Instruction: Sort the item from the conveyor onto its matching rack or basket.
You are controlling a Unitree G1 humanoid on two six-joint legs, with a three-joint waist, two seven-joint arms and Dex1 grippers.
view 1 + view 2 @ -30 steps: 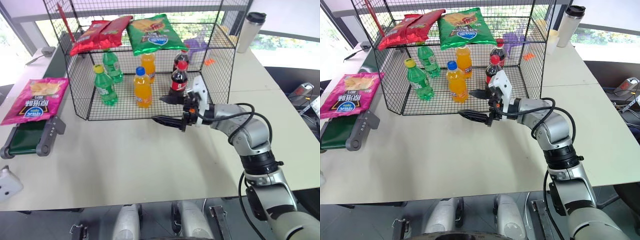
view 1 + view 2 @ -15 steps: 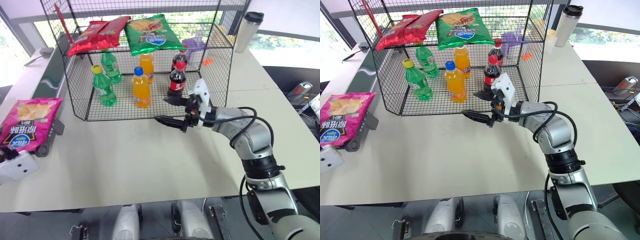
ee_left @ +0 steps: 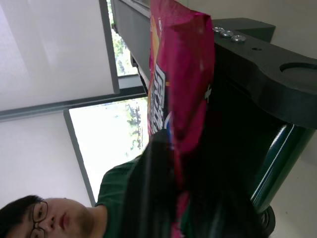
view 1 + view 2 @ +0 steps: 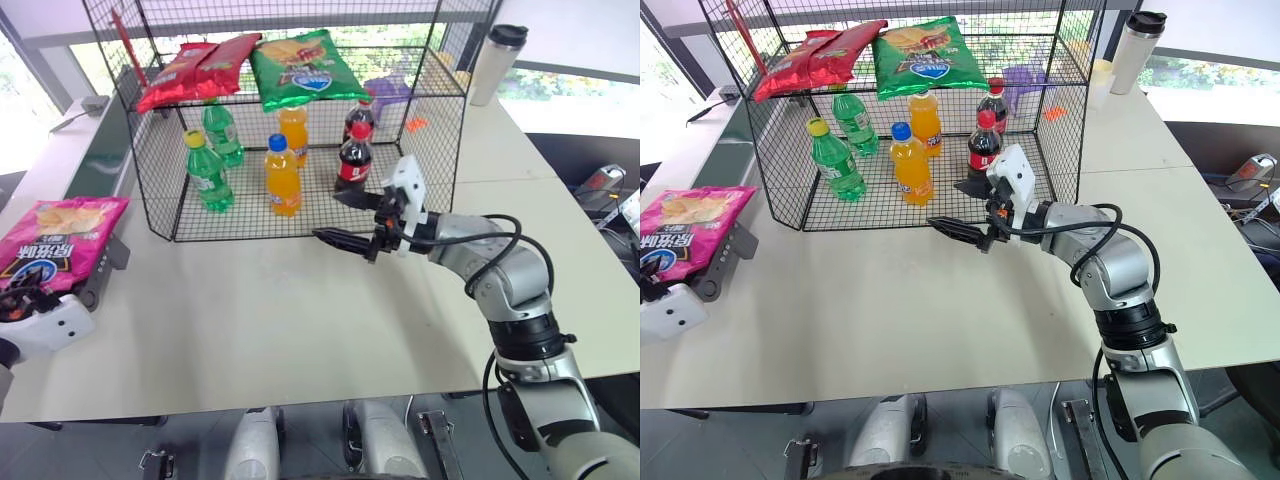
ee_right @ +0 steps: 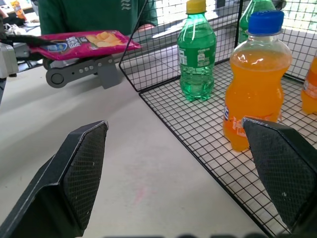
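**A:** Starting with the head views: the flat, crinkly magenta-pink snack bag [image 4: 58, 243] lies at the near end of the long dark-green conveyor belt with grey rails [image 4: 100, 150], its near edge hanging past the roller. The left gripper [image 4: 22, 302] sits at that edge. Task barely begun, I'd judge: nothing lifted, and the big black two-tier wire-grid rack [image 4: 452, 130] has not received this bag.

**B:** And the right gripper [image 4: 352, 220]?

**A:** Hovering by the rack's front edge, black fingers spread wide, holding nothing. Red snack bags [image 4: 195, 68] and a green snack bag [image 4: 300, 68] lie on the top tier, so that tier looks like the target. Lift, carry and placement remain.

**B:** Left wrist view?

**A:** It settles what the head views leave vague: the jaws are pressed together on the pink bag's lower edge, foil pinched between them. A person in a green top [image 3: 111, 196] stands behind.

**B:** Right wrist view?

**A:** Confirms its own fingers are apart. It also shows the pink bag side-on, pinched in the left gripper at the conveyor's end, plus a green soda bottle [image 5: 196, 52] and an orange one [image 5: 252, 79] on the lower tier.
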